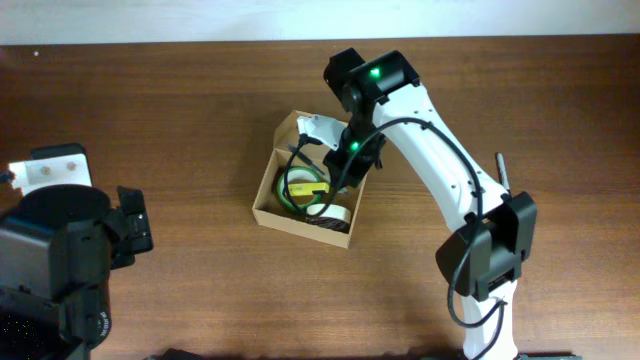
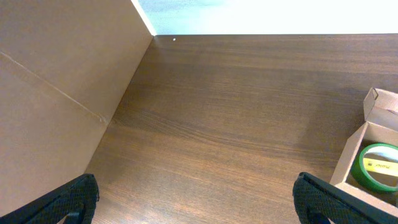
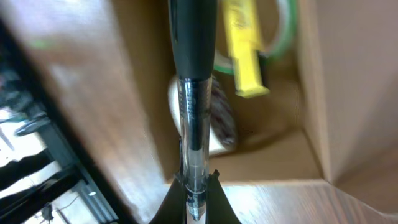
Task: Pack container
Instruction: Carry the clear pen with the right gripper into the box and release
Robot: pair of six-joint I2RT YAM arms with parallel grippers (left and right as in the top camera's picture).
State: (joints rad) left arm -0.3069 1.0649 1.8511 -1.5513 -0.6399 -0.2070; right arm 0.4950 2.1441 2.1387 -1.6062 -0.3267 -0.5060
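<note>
The left hand [image 2: 196, 186] stands wide and empty over the bench [image 2: 236, 112], well apart from the container [image 1: 266, 190], which lies to its right. The right hand [image 1: 347, 162] is the nearer one: it hangs over the open container, closed on a pen [image 3: 191, 93] whose long axis lies roughly level across it.

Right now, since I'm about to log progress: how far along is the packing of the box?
Already in the container: a green tape roll, a yellow item and a whitish roll. In hand: the right hand is shut on a pen held roughly level above it. Left: release the pen, perhaps pack the slim dark item lying outside, close the flap. The left hand is open, idle.
</note>
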